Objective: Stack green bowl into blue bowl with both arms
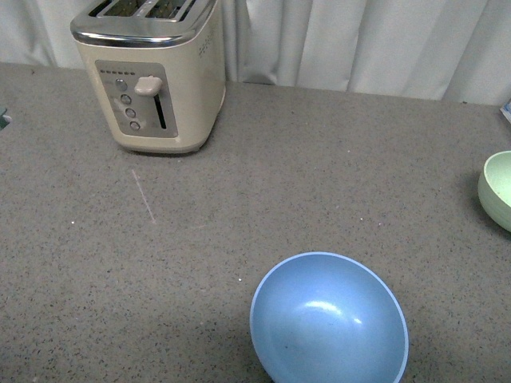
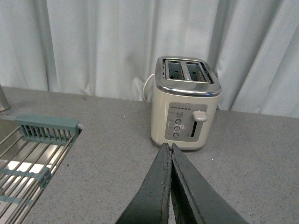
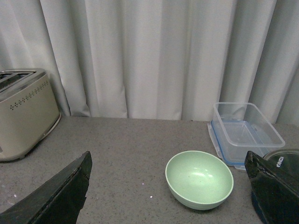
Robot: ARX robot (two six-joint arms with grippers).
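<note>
Grey counter [image 1: 319, 175] filled the front view. I noted the blue bowl [image 1: 329, 319], glossy and empty, at lower centre, and the pale green bowl [image 1: 499, 190] clipped at the right edge. Only the right wrist view showed it whole, near a clear container [image 3: 243, 130]. The left gripper [image 2: 169, 148] had its fingers pressed together, empty; the right gripper [image 3: 168, 156] had them spread wide.

No legible text or labels

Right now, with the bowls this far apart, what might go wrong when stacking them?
The green bowl sits close to a clear container; the open right gripper could bump that container while reaching. The left gripper is shut and faces the toaster, so the blue bowl may slide unheld when the green one lands.
</note>
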